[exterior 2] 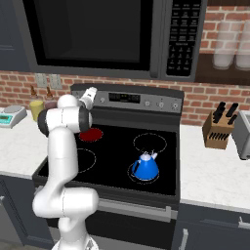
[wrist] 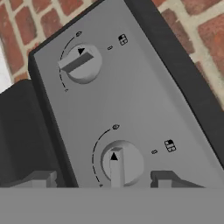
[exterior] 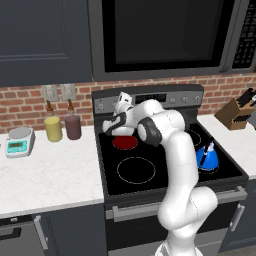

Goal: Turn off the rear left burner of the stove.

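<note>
Two knobs show on the grey steel panel (wrist: pixel 131 92) in the hand view. One knob (wrist: pixel 119 162) sits just ahead of the claw (wrist: pixel 99 179), between its two spread fingertips (wrist: pixel 37 178), with its bar in line with its arrow mark. The second knob (wrist: pixel 81 63) is farther along the panel from the claw, and its bar is turned aside from its arrow. The fingertips stand apart on both sides of the near knob — whether they touch it, I cannot tell.

The rear left burner (exterior: pixel 124 142) lies just below the claw (exterior: pixel 111 123) on the black glass of the stove (exterior: pixel 165 165), and its disc is bright red. Four ring-marked zones can be counted on the glass: the red one, one large white ring (exterior: pixel 136 169) in front of it, and two on the far side from the claw. One blue kettle (exterior 2: pixel 145 166) stands on the front one of those two.

Beyond the stove, past the claw, stand two bottles — one yellow (exterior: pixel 53 128) and one dark red (exterior: pixel 73 126) — and one kitchen scale (exterior: pixel 19 141). Well apart on the other counter is one knife block (exterior 2: pixel 217 128). One black microwave (exterior 2: pixel 102 34) hangs above.
</note>
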